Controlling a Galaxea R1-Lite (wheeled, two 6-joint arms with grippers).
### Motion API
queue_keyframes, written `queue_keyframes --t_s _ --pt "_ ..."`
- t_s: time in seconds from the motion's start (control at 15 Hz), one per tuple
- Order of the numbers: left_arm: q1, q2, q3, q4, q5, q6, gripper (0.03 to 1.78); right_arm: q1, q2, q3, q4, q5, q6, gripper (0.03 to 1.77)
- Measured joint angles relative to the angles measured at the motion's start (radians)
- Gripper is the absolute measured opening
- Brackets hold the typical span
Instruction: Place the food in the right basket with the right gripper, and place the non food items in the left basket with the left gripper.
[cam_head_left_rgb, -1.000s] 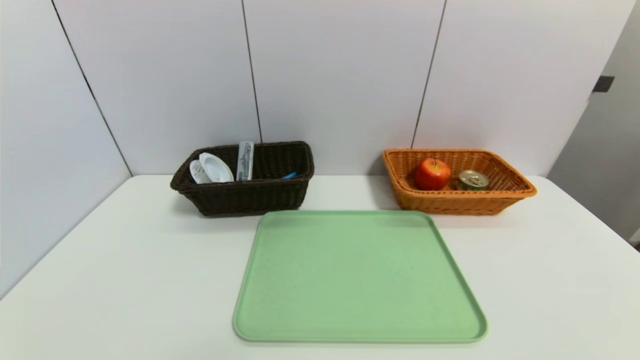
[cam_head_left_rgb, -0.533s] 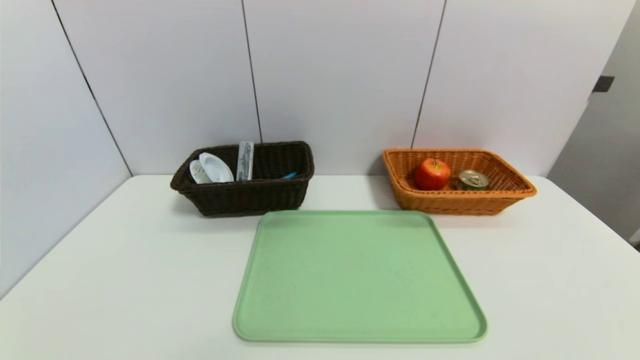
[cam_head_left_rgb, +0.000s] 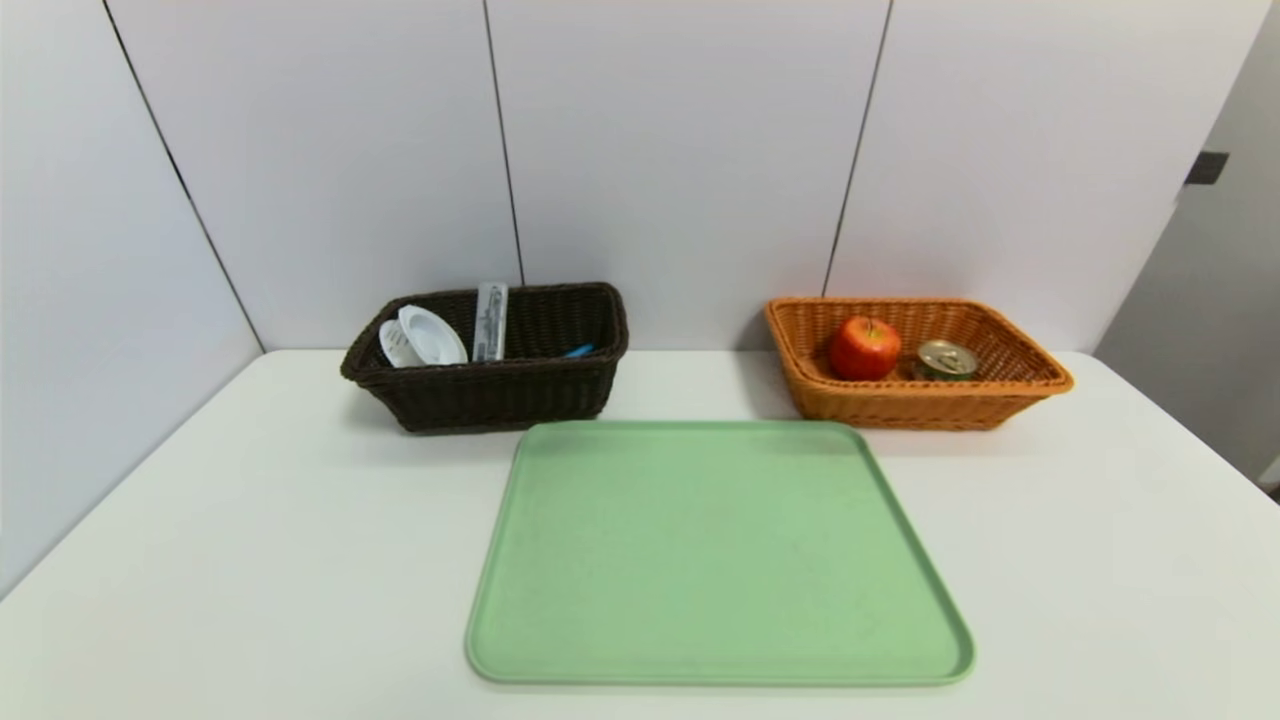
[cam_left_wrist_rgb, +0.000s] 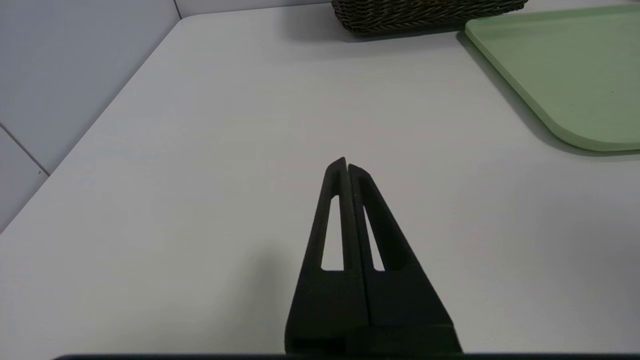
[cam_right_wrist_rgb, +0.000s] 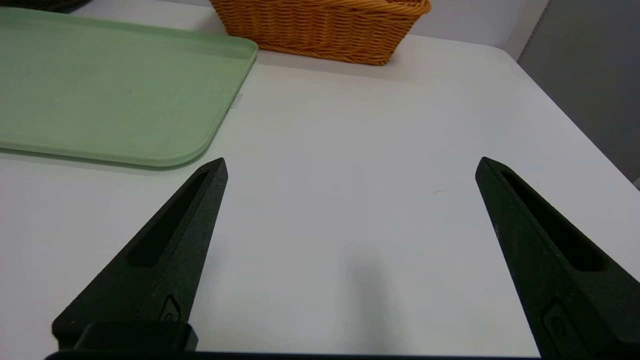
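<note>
- You see a flat pale green rectangular plastic tray (cam_head_left_rgb: 718, 552) lying bare in the middle of the white worktop (cam_head_left_rgb: 250, 560); take it as your landmark.
- Behind the tray's far left corner stands the rectangular dark brown woven wicker basket (cam_head_left_rgb: 500, 395), close to that corner.
- In that dark basket you find the white round slotted plastic strainer-like cup (cam_head_left_rgb: 430, 336) leaning at its left end, the flat grey oblong case (cam_head_left_rgb: 490, 320) propped upright just beside it, and only a blue tip of the small utensil (cam_head_left_rgb: 578, 351) showing over the rim.
- Behind the tray's far right corner stands the rectangular orange-tan woven wicker basket (cam_head_left_rgb: 925, 405) with a flared rim.
- In it you see the red apple with yellowish streaks (cam_head_left_rgb: 864, 347), and just beside it the short round tin with a gold pull-tab lid (cam_head_left_rgb: 945, 359).
- Your left gripper (cam_left_wrist_rgb: 346, 165) hangs over bare worktop off the tray's left side, its black pointed fingers (cam_left_wrist_rgb: 332, 210) pressed together on nothing.
- Your right gripper (cam_right_wrist_rgb: 350, 167) hangs over bare worktop off the tray's right side, its fingers (cam_right_wrist_rgb: 190, 215) spread wide and holding nothing.
</note>
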Motion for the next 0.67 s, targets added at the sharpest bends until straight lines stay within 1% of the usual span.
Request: queue_keyframes --t_s 0.67 --pt "0.0 0.0 -0.001 0.001 -0.001 0.002 0.04 0.0 0.0 0.0 0.001 0.001 -0.002 1.71"
